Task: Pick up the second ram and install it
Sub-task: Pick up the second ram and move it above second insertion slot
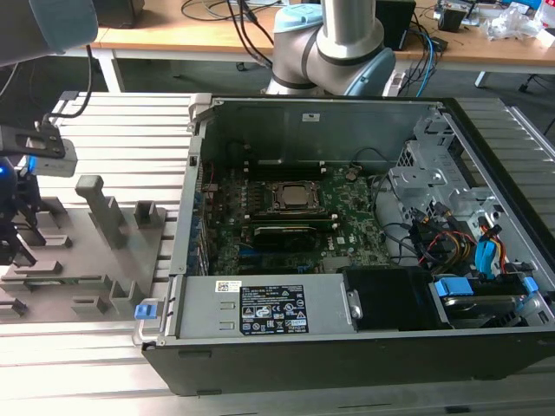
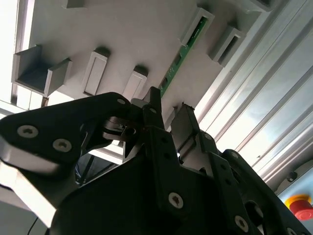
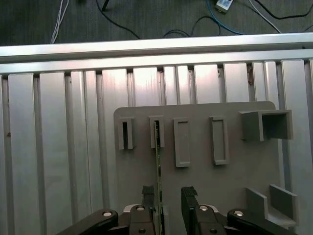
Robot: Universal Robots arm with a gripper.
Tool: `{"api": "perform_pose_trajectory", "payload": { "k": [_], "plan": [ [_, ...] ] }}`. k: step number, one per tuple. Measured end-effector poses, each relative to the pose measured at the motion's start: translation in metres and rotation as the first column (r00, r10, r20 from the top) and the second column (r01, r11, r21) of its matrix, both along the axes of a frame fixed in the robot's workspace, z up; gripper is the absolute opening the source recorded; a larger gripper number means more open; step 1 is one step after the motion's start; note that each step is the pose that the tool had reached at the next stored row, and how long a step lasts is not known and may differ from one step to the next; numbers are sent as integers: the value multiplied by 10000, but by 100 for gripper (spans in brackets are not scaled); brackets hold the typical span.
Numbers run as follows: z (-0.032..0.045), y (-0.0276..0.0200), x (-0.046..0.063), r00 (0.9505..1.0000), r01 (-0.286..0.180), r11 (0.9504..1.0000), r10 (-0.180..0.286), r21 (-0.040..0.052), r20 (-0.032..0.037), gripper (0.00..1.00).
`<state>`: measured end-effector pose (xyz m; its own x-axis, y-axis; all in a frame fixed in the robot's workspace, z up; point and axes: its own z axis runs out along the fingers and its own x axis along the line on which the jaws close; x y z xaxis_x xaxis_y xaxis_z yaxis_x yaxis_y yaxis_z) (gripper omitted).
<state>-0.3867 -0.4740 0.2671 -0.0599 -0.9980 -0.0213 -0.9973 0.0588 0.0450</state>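
The second ram (image 3: pixel 157 161) is a thin green stick standing on edge in a slot of the grey fixture plate (image 3: pixel 205 186). It shows in both wrist views, and in the second wrist view the ram (image 2: pixel 183 54) runs away from the fingers. My gripper (image 3: pixel 168 196) is open with its near end between the two black fingers. One finger (image 3: pixel 149 196) is close beside the stick and the other (image 3: pixel 188 196) stands apart from it. In the exterior view my gripper (image 1: pixel 13 247) hangs over the plate at the far left.
The open computer case (image 1: pixel 347 113) lies at the exterior view's right of the fixture plate (image 1: pixel 95 260), with the green motherboard (image 1: pixel 347 208) and its CPU socket (image 1: pixel 293 196) inside. Grey blocks and empty slots (image 3: pixel 182 142) stand on the plate. The table is ribbed aluminium (image 3: pixel 49 147).
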Motion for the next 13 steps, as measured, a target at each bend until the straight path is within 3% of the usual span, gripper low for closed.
{"api": "perform_pose_trajectory", "payload": {
  "k": [13],
  "plan": [
    [-94, -13, 41, 10000, -1, 10000, 1, -23, 1, 36]
  ]
}}
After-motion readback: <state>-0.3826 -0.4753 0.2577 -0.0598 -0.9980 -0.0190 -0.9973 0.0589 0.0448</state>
